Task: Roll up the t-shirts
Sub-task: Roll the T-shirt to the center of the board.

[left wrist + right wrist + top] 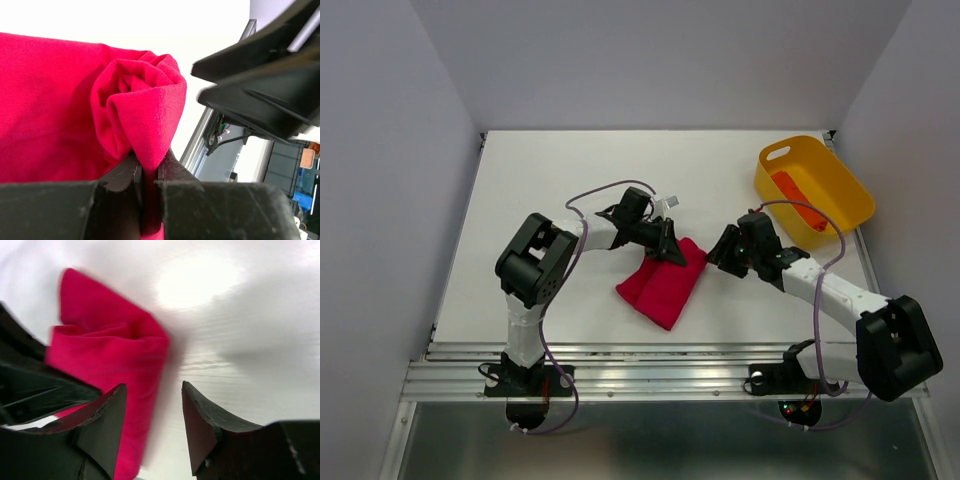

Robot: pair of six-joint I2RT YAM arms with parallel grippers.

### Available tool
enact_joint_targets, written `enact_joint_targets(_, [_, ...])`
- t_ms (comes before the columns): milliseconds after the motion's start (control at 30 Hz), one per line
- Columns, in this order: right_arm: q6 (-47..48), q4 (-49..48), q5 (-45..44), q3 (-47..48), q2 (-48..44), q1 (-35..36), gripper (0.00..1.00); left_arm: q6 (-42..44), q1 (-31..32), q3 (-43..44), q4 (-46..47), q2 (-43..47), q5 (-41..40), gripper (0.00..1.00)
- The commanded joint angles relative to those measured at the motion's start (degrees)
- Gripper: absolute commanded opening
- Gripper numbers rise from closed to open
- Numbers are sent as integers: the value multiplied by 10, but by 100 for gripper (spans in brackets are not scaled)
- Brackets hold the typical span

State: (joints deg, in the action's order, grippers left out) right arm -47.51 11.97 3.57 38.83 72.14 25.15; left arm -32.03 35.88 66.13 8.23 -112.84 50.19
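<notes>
A crimson t-shirt [662, 285] lies folded into a narrow strip on the white table. My left gripper [672, 250] is at its far end, shut on a bunched fold of the cloth. In the left wrist view the red fold [145, 115] is pinched between the two fingers of the left gripper [149, 167]. My right gripper [715, 255] is just right of that same end and is open. In the right wrist view the shirt [105, 355] lies partly behind the left finger of the right gripper [154, 385], and bare table shows between its fingers. An orange-red rolled t-shirt [798, 200] lies in the tub.
A yellow plastic tub [855, 200] with handles stands at the back right corner of the table [550, 170]. White walls close in the back and both sides. A metal rail [650, 375] runs along the near edge by the arm bases.
</notes>
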Motion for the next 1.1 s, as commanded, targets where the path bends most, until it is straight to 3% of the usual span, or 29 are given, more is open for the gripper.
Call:
enact_joint_targets(0, [-14, 20, -20, -31, 0, -7, 50, -15, -3, -3, 35, 4, 22, 0])
enact_joint_targets(167, [0, 12, -7, -39, 12, -7, 30, -23, -4, -5, 43, 2, 23, 0])
enact_joint_targets(367, [-10, -62, 48, -33, 91, -7, 23, -39, -3, -5, 65, -3, 39, 0])
enact_joint_targets(667, [-27, -214, 88, -50, 135, -7, 19, -67, -1, -13, 102, -9, 65, 0])
enact_joint_targets(1067, [-10, -266, 112, -34, 182, -7, 18, -86, 12, -8, 129, -34, 76, 0])
